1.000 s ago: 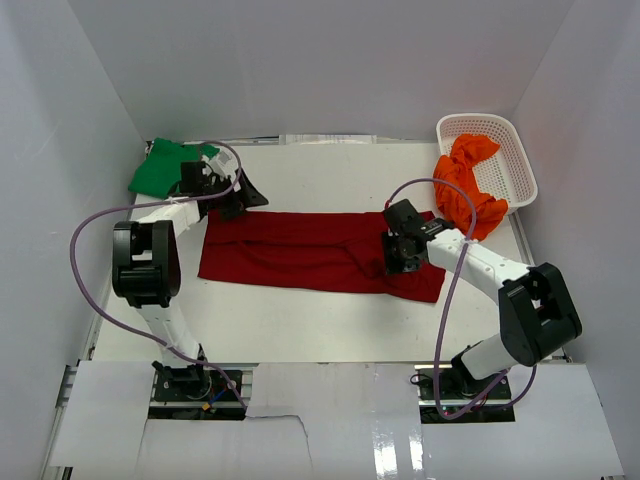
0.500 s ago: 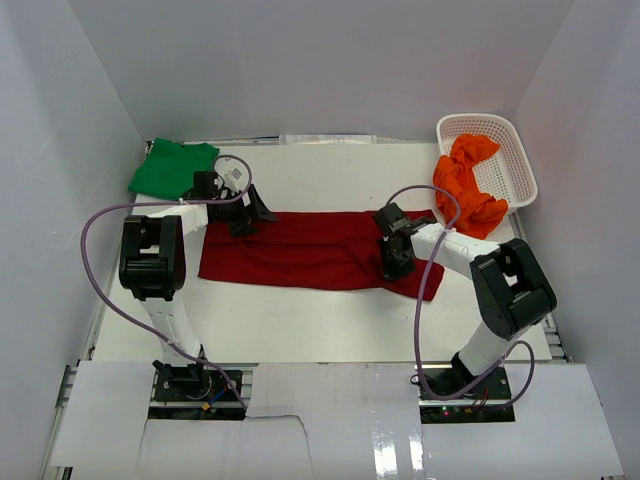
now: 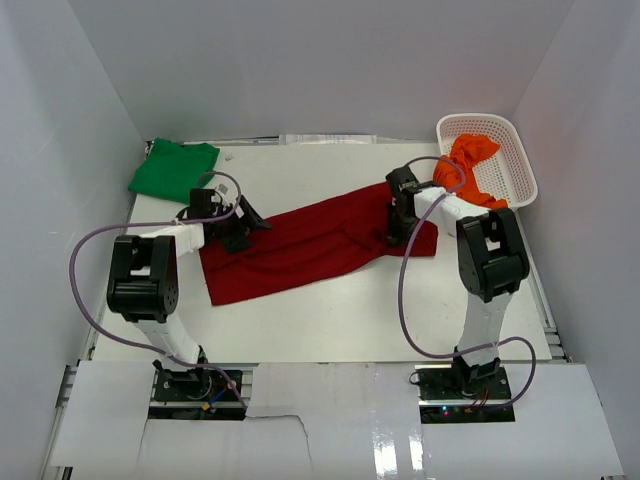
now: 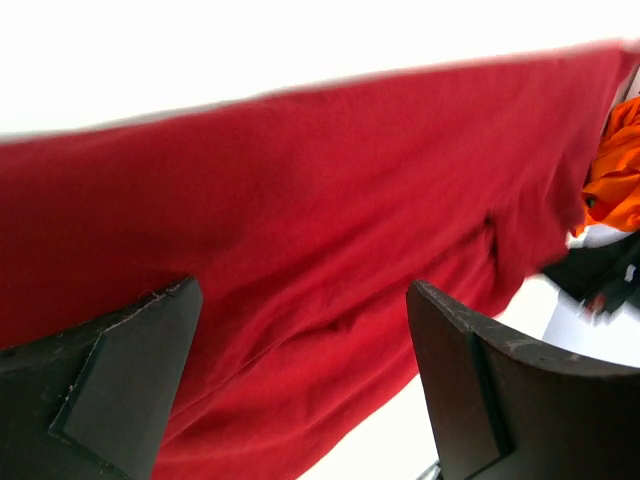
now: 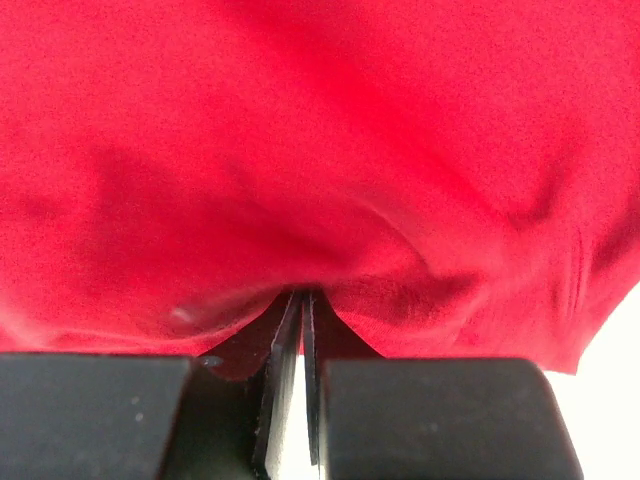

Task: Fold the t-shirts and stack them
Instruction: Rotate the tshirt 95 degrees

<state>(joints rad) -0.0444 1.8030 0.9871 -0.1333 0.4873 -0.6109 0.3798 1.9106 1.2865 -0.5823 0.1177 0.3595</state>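
Note:
The dark red t-shirt [image 3: 300, 250] lies folded as a long strip slanting across the table, its right end raised toward the back. My right gripper [image 3: 398, 225] is shut on that right end; the right wrist view shows the red cloth [image 5: 320, 150] pinched between the closed fingers [image 5: 285, 330]. My left gripper [image 3: 243, 222] is open at the strip's left end, its fingers [image 4: 110, 370] spread wide over the red cloth [image 4: 300, 220], holding nothing. The bright green t-shirt [image 3: 172, 168] lies folded at the back left. The orange t-shirt [image 3: 470, 185] hangs out of the basket.
The white lattice basket [image 3: 510, 150] stands at the back right by the wall. White walls close in the table on the left, back and right. Purple cables loop from both arms over the table.
My right gripper has pulled the red shirt's right end back and toward the basket, turning the strip from level to slanted. My left gripper stayed by the left end, shifting slightly.

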